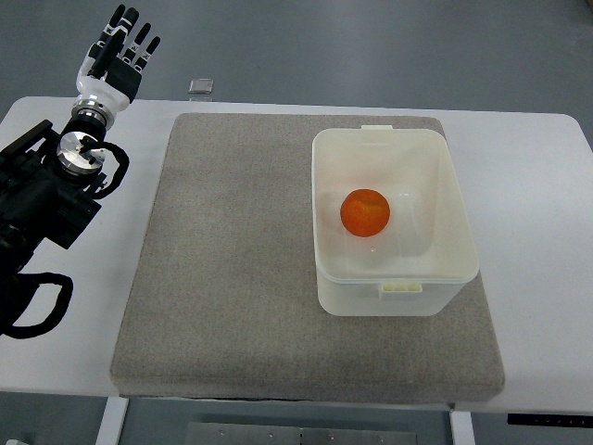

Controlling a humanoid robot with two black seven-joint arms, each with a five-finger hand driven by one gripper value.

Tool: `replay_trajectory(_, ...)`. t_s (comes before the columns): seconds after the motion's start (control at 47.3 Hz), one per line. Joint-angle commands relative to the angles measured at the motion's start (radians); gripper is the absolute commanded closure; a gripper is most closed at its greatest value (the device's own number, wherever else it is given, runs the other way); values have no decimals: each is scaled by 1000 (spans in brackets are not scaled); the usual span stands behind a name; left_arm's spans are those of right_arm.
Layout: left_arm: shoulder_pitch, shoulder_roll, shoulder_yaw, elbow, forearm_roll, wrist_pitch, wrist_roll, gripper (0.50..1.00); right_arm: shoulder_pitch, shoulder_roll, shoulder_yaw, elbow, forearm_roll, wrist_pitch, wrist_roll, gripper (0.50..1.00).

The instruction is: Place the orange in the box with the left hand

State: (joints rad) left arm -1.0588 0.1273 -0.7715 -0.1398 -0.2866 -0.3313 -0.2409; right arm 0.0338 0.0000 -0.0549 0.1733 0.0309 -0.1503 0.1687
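Observation:
The orange (365, 212) lies inside the cream plastic box (445, 199), near the middle of its floor. The box stands on the right half of a grey mat (241, 260). My left hand (119, 48) is at the far upper left, beyond the mat and over the table's back edge, far from the box. Its fingers are spread and hold nothing. The black left arm runs down along the picture's left edge. The right arm does not show.
The mat lies on a white table (537, 167). A small grey square object (202, 86) sits at the table's back edge, just right of my left hand. Grey floor shows beyond the table.

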Motion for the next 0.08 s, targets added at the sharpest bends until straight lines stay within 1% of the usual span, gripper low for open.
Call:
replay_trajectory(0.0,3,0,0,0,0,3,0,694,0,0,0,0,0,0,0,574)
replay_trajectory(0.063,3,0,0,-1,0,18,0,694,0,0,0,0,1,0,0,574)
